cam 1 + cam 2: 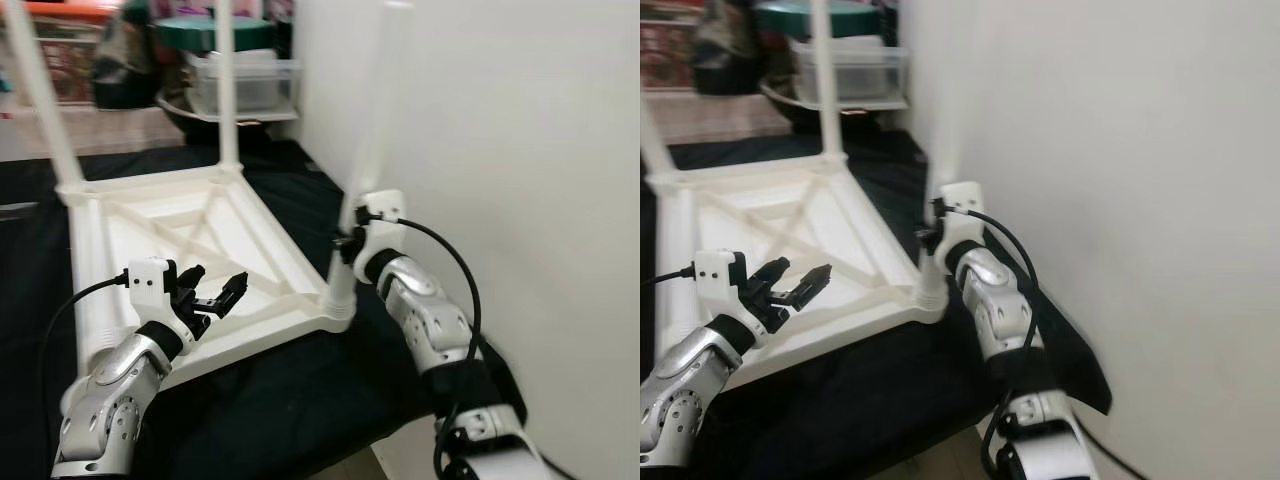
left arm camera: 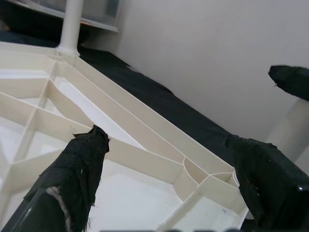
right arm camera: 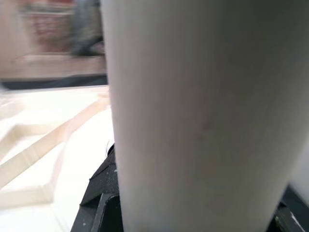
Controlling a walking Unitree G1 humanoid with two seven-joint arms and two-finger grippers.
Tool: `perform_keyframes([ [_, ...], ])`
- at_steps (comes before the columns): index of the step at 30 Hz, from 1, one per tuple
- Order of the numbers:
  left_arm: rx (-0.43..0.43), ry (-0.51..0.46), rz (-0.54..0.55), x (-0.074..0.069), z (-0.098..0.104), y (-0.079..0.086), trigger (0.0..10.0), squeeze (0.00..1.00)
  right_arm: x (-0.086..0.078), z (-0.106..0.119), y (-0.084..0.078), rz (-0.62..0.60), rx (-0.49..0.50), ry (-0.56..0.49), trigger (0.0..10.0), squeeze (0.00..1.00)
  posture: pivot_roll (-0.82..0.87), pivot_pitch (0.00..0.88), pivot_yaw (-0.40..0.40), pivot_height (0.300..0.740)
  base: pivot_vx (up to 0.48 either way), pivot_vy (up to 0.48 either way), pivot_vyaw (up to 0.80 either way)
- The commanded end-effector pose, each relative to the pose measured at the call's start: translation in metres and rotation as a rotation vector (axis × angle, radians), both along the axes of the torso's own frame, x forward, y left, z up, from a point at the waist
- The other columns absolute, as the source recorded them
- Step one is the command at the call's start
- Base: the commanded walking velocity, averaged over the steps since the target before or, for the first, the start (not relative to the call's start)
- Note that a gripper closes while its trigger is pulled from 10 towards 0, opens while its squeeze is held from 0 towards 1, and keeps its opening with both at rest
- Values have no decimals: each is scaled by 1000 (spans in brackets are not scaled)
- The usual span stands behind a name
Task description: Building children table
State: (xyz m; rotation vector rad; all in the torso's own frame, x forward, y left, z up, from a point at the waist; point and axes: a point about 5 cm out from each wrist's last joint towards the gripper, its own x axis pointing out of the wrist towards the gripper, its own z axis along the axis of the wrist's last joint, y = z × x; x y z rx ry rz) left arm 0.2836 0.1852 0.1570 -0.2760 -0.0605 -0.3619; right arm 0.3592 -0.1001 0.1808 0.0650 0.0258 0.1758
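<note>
The left gripper (image 1: pixel 208 292) hangs with its two black fingers spread wide and nothing between them, just above the near edge of the white plastic children's tabletop (image 1: pixel 190 250), which lies upside down with its ribbed underside showing. The right gripper (image 1: pixel 350 243) is closed around the round white plastic leg (image 1: pixel 372 160) standing in the near right corner socket; in the right wrist view that leg (image 3: pixel 203 111) sits hard against the black fingers.

The tabletop looks light and stiff, a hollow moulding braced by diagonal ribs, so it should shift easily if pushed sideways. The legs are smooth tubes and probably slippery under rubbery pads; a hold low on the tube, near the socket, gives the best control for pressing or twisting it home. The free gripper would do well to steady the rim or a rib beside that corner.

Two more white legs stand upright: one at the far left corner (image 1: pixel 40 95), one at the far middle corner (image 1: pixel 228 90). All of this rests on a black cloth (image 1: pixel 290 400) spread over a table. A plain white wall (image 1: pixel 520 150) rises close on the right. Beyond, blurred, stand a clear plastic storage box (image 1: pixel 240 80) with a green lid and other clutter.
</note>
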Motion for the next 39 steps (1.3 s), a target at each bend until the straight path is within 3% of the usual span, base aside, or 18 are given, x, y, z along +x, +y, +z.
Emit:
perform_keyframes([
  [1, 5, 3, -19, 4, -1, -6, 10000, 0, -8, -30, -24, -187, -84, 118, 0, 0, -12, 0, -100, 740, 0, 0, 0],
  [4, 4, 1, -20, 5, 0, -5, 10000, 0, -11, -30, -18, -221, -45, 136, 0, 0, -14, 0, -97, 740, 0, 0, 0],
  [5, 5, 2, -19, 6, 0, -4, 10000, 0, -11, -29, -12, -181, -38, 146, 9765, 0, -16, 0, -92, 740, 0, 0, 0],
  [6, 7, 1, -18, 6, 0, -4, 10000, 0, -9, -19, -3, -84, 20, 104, 10000, 0, -19, 0, -92, 740, 0, 0, 0],
  [9, 8, 1, -18, 7, 0, -3, 10000, 0, -9, -13, 0, -43, 54, 66, 10000, 0, -19, 0, -92, 740, 0, 0, 0],
  [10, 7, 0, -18, 7, 0, -3, 10000, 0, -8, -6, -1, -5, 84, 37, 10000, 1000, -21, 0, -91, 740, 0, 0, 0],
  [12, 6, -1, -18, 7, 0, -4, 10000, 0, -7, 2, 1, 90, 137, 14, 10000, 1000, -21, 0, -91, 740, 0, 0, 0],
  [13, 5, -2, -19, 7, 1, -4, 10000, 0, -7, 11, 0, 198, 160, -9, 10000, 0, -18, 0, -91, 740, 0, 0, 0],
  [15, 3, -3, -21, 7, 1, -4, 10000, 0, -8, 26, -5, 357, 205, -77, 10000, 0, -22, 0, -90, 740, 0, 0, 0],
  [17, 3, -3, -21, 7, 1, -4, 10000, 0, -8, 26, -5, 357, 205, -77, 10000, 0, -22, 0, -90, 740, 0, 0, 0],
  [22, 3, -5, -36, 8, 0, -7, 10000, 0, -27, 30, -19, 895, 98, -104, 10000, 0, -21, 0, -92, 740, 0, 0, 0],
  [28, 2, -9, -40, 9, 2, -8, 10000, 0, -26, 24, -8, 1044, 59, -109, 10000, 0, -19, 0, -96, 740, 0, 0, 0],
  [34, 1, -16, -40, 9, 3, -9, 10000, 0, -23, 20, 23, 1236, 17, -69, 10000, 0, 12, 0, -120, 740, 0, 0, 0],
  [35, 1, -18, -39, 8, 4, -9, 10000, 0, -23, 20, 32, 1284, -2, -64, 9255, 0, 21, 0, -129, 740, 0, 0, 0],
  [36, 2, -18, -34, 6, 3, -7, 10000, 0, -22, 20, 39, 1311, -11, -59, 6039, 0, 25, 0, -134, 740, 0, 0, 0],
  [37, 2, -18, -34, 6, 3, -7, 10000, 0, -22, 20, 39, 1311, -11, -59, 6039, 0, 25, 0, -134, 740, 0, 0, 0],
  [38, 4, -17, -26, 5, 3, -5, 10000, 0, -20, 20, 40, 1316, -8, -52, 0, 0, 26, 0, -137, 740, 0, 0, 0],
  [39, 5, -15, -21, 4, 2, -3, 10000, 0, -18, 20, 40, 1315, -4, -48, 0, 0, 26, 0, -137, 740, 0, 0, 0],
])
